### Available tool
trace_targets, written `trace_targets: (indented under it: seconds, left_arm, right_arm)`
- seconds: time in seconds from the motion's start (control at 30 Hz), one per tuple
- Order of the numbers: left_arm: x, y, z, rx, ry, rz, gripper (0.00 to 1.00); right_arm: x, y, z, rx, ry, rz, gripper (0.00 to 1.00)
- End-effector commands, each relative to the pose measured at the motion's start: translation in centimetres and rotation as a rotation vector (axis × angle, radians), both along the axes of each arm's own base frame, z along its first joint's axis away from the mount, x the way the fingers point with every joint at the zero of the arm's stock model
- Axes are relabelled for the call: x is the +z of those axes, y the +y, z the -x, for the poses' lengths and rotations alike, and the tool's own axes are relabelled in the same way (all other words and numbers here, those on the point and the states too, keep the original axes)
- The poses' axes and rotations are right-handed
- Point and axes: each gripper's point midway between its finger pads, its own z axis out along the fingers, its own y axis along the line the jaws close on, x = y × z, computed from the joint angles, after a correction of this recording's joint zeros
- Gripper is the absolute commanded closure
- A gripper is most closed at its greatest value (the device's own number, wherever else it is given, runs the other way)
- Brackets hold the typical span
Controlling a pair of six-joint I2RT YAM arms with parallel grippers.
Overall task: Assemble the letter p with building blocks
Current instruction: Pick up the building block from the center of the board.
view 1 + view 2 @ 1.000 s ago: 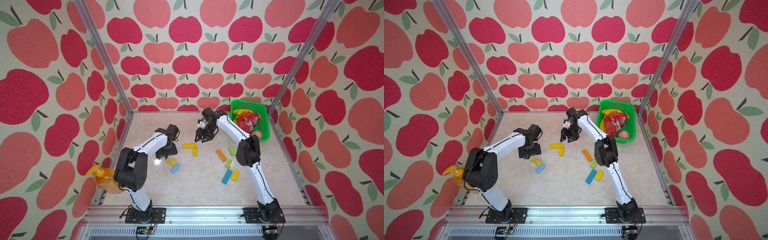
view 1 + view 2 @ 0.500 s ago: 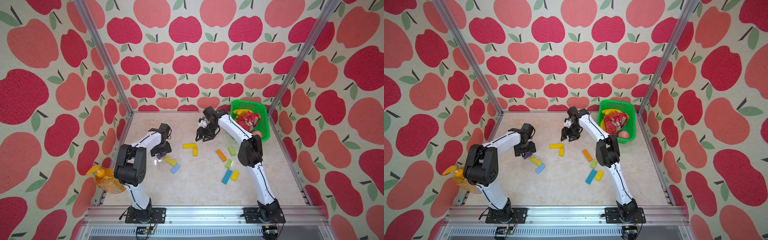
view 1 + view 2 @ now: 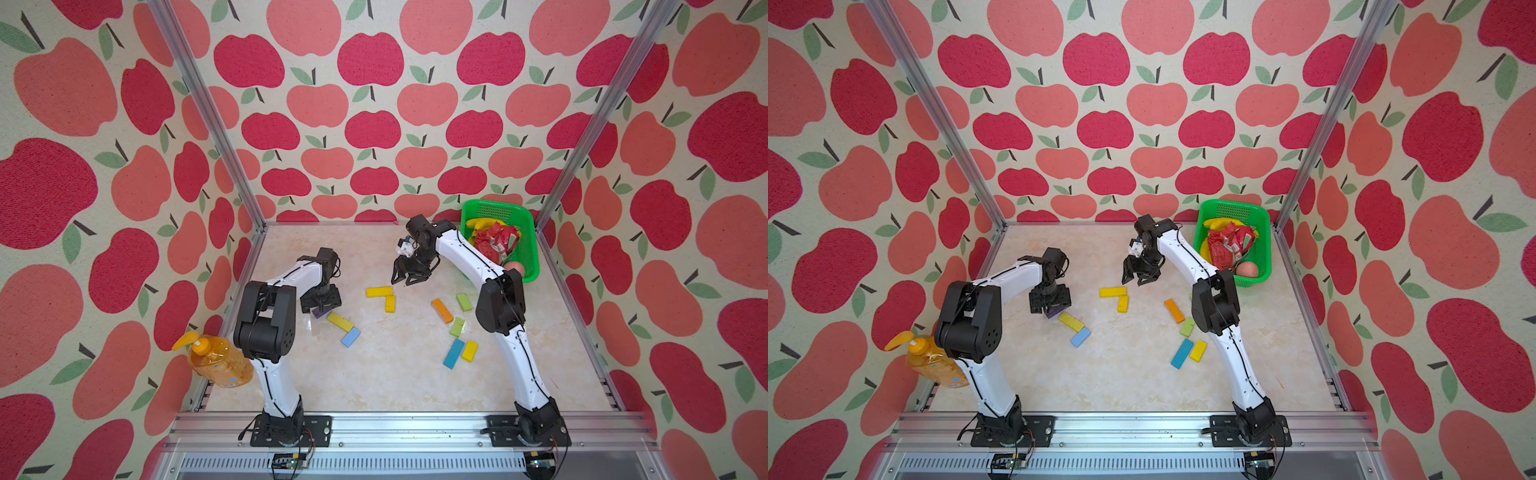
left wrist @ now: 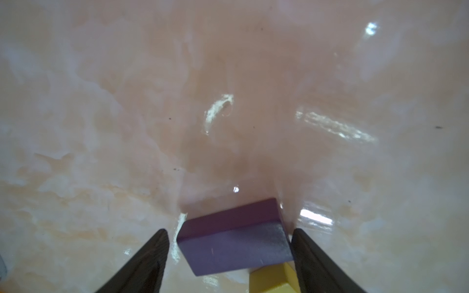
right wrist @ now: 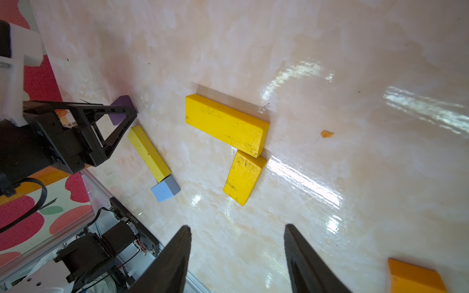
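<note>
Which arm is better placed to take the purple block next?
Left: the left gripper straddles the purple block with open jaws. The right gripper hangs empty, farther off, by two yellow blocks.

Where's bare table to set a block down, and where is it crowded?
Widest bare patch: the near strip of table between the front rail and the light blue block and blue block. Crowded: beside the right arm, around the orange block and green blocks.

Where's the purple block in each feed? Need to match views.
Top view: purple block under the left gripper.
Top view: purple block, likewise under that gripper.
Left wrist: purple block between the gripper's fingers.
Right wrist: purple block behind the left gripper.
Shared landmark: long yellow block beside it.
</note>
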Motion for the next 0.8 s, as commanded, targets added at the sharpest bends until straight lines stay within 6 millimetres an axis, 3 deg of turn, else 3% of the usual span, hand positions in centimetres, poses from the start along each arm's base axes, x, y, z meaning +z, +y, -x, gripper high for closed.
trace_targets:
  seconds: [0.0,0.2,0.43,0.6,0.77]
  left_arm:
    - [-0.7,-0.2,0.7,-0.022,0.057,0.012,0.25]
    - [-1.1,-0.5,2.3,0.028,0.122,0.037,0.45]
    - [-1.9,-1.3,3.2,0.110,0.155,0.092,0.54]
    - [-2.4,-2.8,2.5,0.197,0.142,0.200,0.57]
    - [-1.2,-4.4,0.3,0.232,0.061,0.303,0.55]
  right_arm:
    - [0.5,-0.2,0.4,-0.015,0.011,0.004,0.38]
    - [0.4,0.0,0.6,-0.014,0.019,0.000,0.39]
    - [0.3,0.0,1.0,-0.003,0.024,0.008,0.39]
    - [0.4,-0.1,1.0,-0.003,0.018,0.011,0.40]
    - [0.2,-0.1,1.0,-0.003,0.023,0.013,0.39]
